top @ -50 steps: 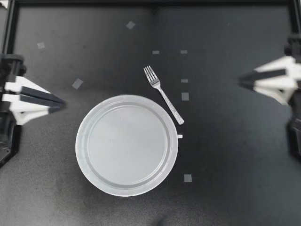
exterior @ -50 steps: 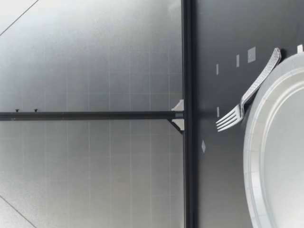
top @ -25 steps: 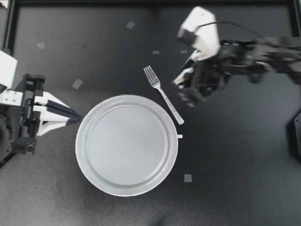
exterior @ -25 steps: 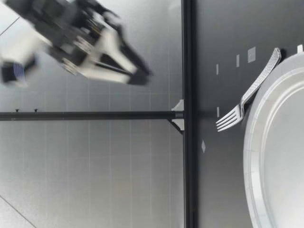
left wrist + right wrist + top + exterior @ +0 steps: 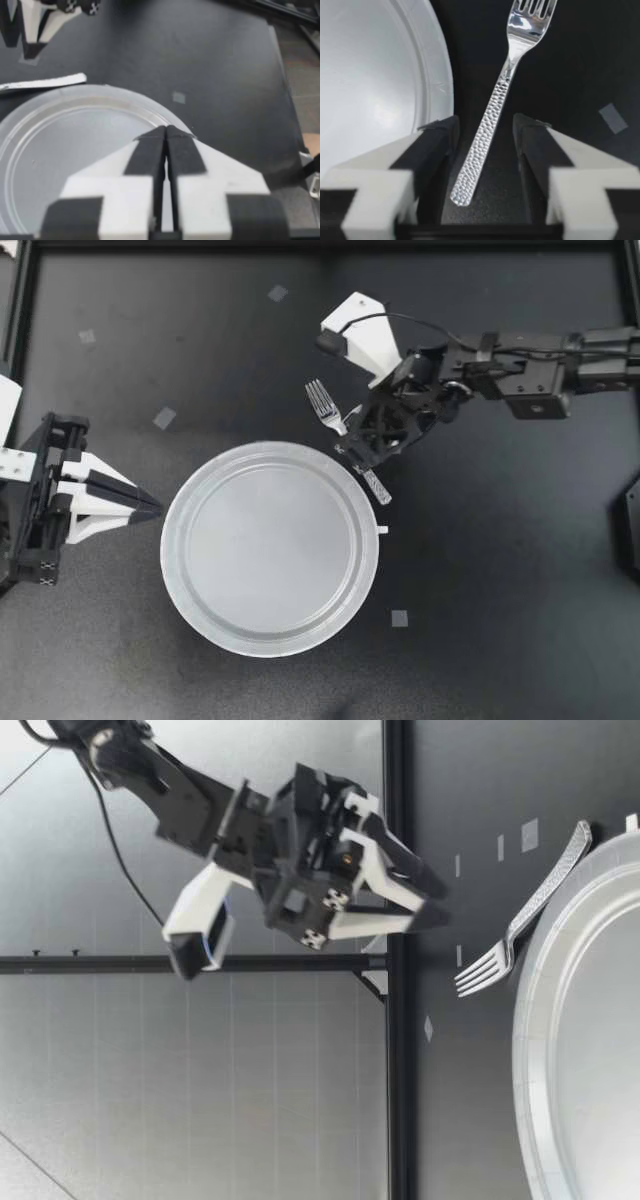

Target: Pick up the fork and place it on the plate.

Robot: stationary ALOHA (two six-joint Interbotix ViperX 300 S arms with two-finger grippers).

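Top view shows the fork (image 5: 322, 403) lying flat on the dark table (image 5: 500, 590), just beside the rim of the white plate (image 5: 270, 550). It is not on the plate. Its prongs point away from the plate and its handle end is close to the rim.

I see my right gripper (image 5: 358, 452) over the middle of the fork's handle. In the right wrist view its two fingers (image 5: 432, 145) stand wide apart with the handle (image 5: 492, 120) between them. There is a gap on each side, so it is not holding anything. In the low view this gripper (image 5: 440, 902) hangs above the fork (image 5: 520, 920).

My left gripper (image 5: 155, 508) is at the other side of the plate, high above the table. In the left wrist view its fingers (image 5: 150, 150) are pressed together with nothing between them.
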